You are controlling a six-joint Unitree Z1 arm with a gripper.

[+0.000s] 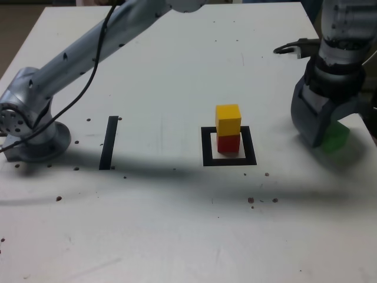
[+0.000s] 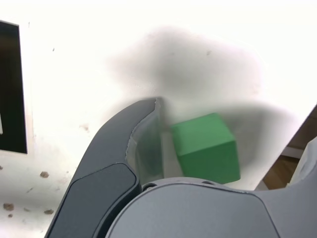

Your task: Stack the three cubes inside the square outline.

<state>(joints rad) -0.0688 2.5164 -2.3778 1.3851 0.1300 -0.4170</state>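
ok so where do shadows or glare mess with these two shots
exterior view: soft shadow band across the table, darker patch by the green cube; wrist view: white surface washed out near the cube, blurry shadows around it, dark shape at one edge lacks detail

We note a silver-grey arm (image 1: 76,63) with a smooth, rounded tube and small dark specks. We find a round grey base (image 1: 42,144), dark bolt-like dots at the shoulder (image 1: 16,118), and a thin black cable (image 1: 94,68). We record black bands on the grey wrist (image 1: 340,62), a dark, narrow bracket (image 1: 297,47), and a curved, dark-grey finger (image 2: 106,153) with a seamed panel.
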